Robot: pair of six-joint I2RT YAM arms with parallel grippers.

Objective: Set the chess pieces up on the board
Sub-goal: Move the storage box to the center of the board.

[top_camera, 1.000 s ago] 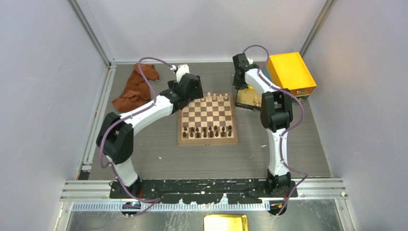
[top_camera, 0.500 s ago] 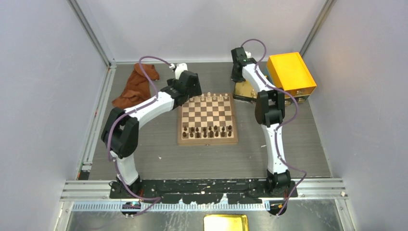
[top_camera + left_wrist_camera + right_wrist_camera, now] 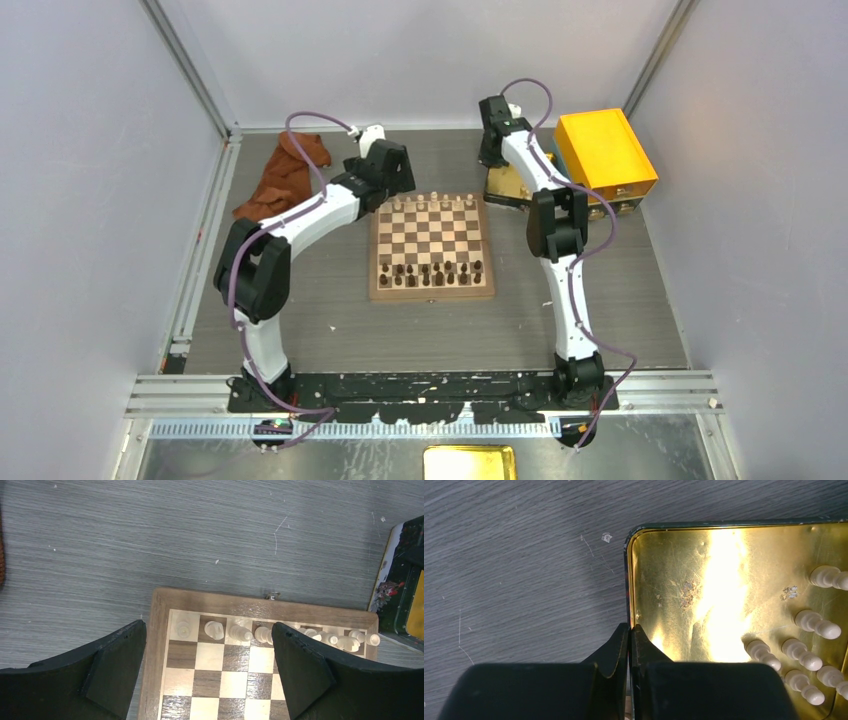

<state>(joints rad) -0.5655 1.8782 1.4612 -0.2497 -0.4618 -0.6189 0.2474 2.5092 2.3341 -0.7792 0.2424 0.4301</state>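
Lying in the tray (image 3: 684, 555), chess pieces (image 3: 796, 650) sit near the right gripper (image 3: 630, 629).

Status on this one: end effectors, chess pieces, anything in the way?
Left end effector open, empty, over the board, far corner. Right end effector shut at the tray rim. Pale chess pieces lined along far row; more lying in tray. Nothing blocking.

The left gripper (image 3: 206, 647) is hovering with jaws spread wide over the board (image 3: 210, 600), where pale chess pieces (image 3: 240, 632) are lining its far row.
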